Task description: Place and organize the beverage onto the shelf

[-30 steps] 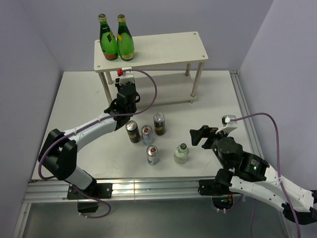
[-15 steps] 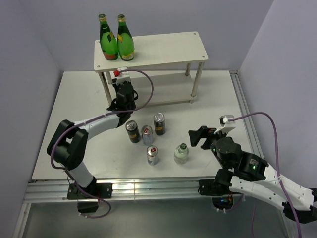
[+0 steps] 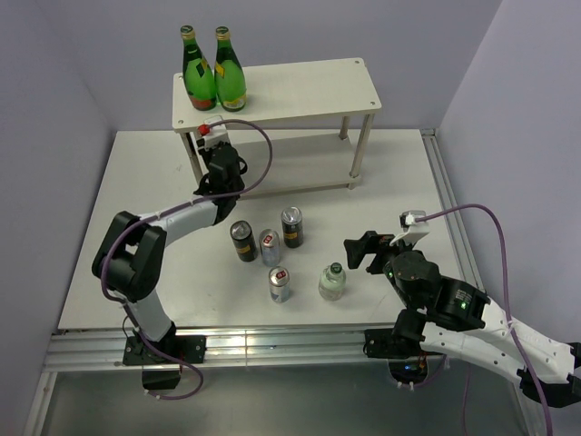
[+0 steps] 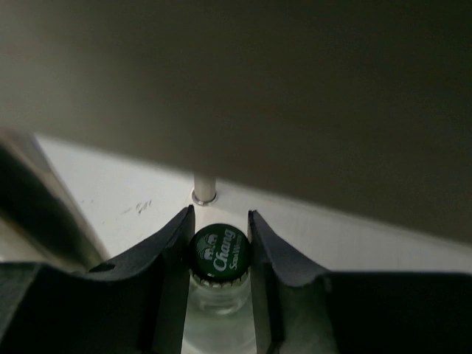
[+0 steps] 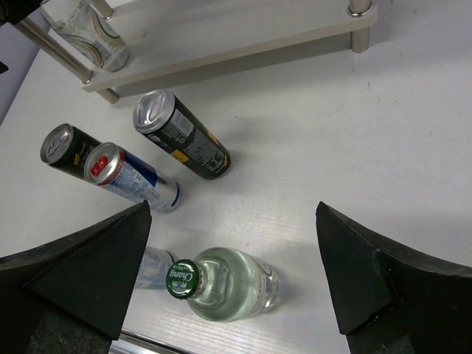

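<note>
White table point(image 3: 145, 182), lilac walls point(image 3: 418, 36), cream shelf point(image 3: 300, 86)

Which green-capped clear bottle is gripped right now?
The bottle under the shelf, clamped at its neck by the left gripper; the other bottle stands free on the table.

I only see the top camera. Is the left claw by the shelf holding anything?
Observer: Yes. In the left wrist view the left gripper is shut on a clear bottle, under its green cap.
Operator: Is it in the shelf?
Observer: The right wrist view shows it upright over the lower board of the shelf, beside a leg.
Operator: And the other claw?
Observer: The right gripper is open; its camera shows a second bottle standing on the table, Chang printed on its cap.
</note>
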Controlling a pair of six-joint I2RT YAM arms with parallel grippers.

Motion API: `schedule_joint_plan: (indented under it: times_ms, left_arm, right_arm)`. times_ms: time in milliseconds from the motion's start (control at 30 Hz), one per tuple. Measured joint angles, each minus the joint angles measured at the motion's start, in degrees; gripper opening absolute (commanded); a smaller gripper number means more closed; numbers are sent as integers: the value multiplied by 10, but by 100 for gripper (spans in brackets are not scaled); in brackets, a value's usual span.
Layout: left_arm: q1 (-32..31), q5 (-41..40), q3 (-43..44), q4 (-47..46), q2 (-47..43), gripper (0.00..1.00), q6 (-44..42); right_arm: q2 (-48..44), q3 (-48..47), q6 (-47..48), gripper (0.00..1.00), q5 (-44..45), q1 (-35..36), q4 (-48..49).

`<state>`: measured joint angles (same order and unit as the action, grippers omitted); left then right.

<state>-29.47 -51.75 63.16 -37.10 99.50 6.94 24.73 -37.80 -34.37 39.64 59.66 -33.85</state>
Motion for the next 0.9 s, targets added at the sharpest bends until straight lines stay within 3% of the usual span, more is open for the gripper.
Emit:
schedule_joint_plan:
  times_ms: [133, 233, 267, 333, 367, 467, 567, 800, 867, 900]
  left_arm:
    - [6, -1, 9, 0, 7, 1, 10]
    - [6, 0, 14, 1, 13, 17, 22]
    - [7, 3, 15, 1, 13, 29, 25]
    - [8, 10, 16, 3, 14, 39, 31]
    - [8, 12, 17, 5, 14, 51, 35]
    - [10, 25, 22, 10, 14, 66, 44]
    - [13, 30, 24, 13, 15, 74, 49]
    - [13, 39, 24, 20, 13, 81, 59]
    - [9, 40, 24, 32, 7, 99, 59]
    - [7, 43, 22, 42, 3, 99, 59]
  right_arm:
    - [0, 0, 0, 100, 0, 1, 0]
    - [0, 0, 0, 100, 0, 1, 0]
    - [0, 0, 0, 100, 0, 1, 0]
    - [0, 0, 0, 100, 0, 1, 0]
    - [0, 0, 0, 100, 0, 1, 0]
    - [0, 0, -1, 100, 0, 3, 0]
    - [-1, 0, -1, 100, 1, 5, 0]
    - [-8, 0, -3, 100, 3, 10, 0]
    - [-9, 0, -3, 100, 3, 10, -1]
    - [-10, 0, -3, 100, 3, 10, 0]
